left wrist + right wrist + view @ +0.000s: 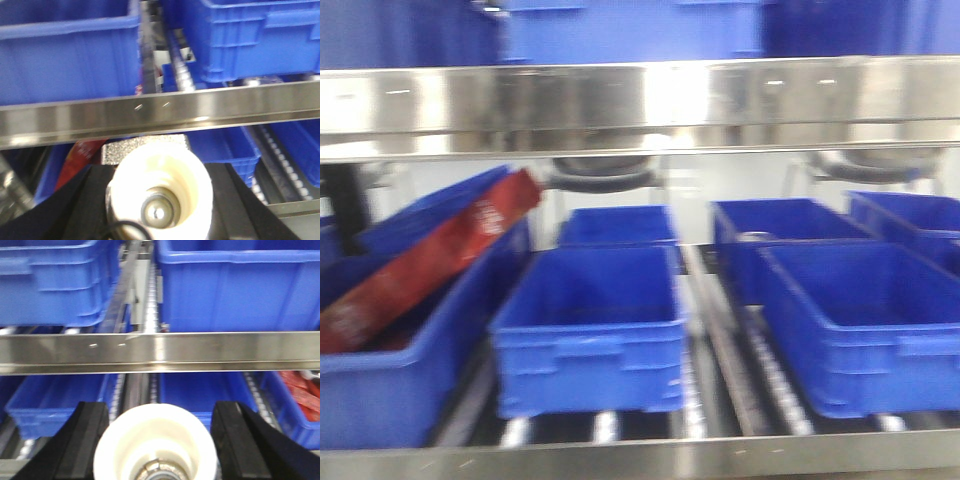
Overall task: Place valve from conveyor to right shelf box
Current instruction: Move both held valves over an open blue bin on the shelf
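Note:
In the left wrist view, a valve (159, 186) fills the space between the black fingers (85, 200), the gripper's own white cylindrical part turned end-on to the camera and a silver metal part behind it. My left gripper (161, 175) is shut on it. The right wrist view shows only the gripper's own white cylindrical part, end-on with a metal core, spanning the gap between the fingers (90, 430). My right gripper (160, 412) holds nothing. The valve hangs in front of the shelf's steel front rail (160, 352). The right shelf box (865, 320) is blue and open. The conveyor is out of view.
Several blue boxes sit on roller tracks (720, 330). The left box (410, 330) holds a red packet (430, 265). A steel upper shelf (640, 100) carries more blue boxes. A lower shelf level with blue boxes (55, 395) lies beneath the rail.

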You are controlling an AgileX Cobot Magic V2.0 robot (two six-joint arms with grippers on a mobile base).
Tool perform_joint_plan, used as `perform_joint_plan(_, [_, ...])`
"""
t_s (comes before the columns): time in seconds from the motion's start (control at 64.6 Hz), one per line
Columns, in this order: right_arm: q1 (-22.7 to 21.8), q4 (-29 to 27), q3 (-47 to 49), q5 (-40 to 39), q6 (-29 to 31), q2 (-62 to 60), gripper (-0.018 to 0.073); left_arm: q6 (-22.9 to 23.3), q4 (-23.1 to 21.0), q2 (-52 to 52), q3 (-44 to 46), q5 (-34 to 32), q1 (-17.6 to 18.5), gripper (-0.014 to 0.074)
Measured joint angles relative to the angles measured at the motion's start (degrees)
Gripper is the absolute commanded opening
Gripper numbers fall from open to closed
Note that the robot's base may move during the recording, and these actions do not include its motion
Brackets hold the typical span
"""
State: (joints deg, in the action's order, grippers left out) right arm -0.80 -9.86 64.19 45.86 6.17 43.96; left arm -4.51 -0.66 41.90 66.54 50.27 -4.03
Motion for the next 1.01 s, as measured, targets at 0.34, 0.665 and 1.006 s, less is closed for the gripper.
perform_joint_plan(0.34, [0.0, 0.1, 0.0, 0.0, 0.0, 0.0, -0.0153, 0.0, -0.1, 0.0, 0.0, 0.0, 0.0, -0.0111])
perform_joint_plan(0.665, [0.0, 0.2, 0.0, 0.0, 0.0, 0.0, -0.0153, 0.0, -0.1, 0.0, 0.0, 0.0, 0.0, -0.0111])
perform_joint_plan(1.006, [0.0, 0.0, 0.0, 0.0, 0.0, 0.0, -0.0153, 0.0, -0.1, 0.1, 0.0, 0.0, 0.0, -0.0111])
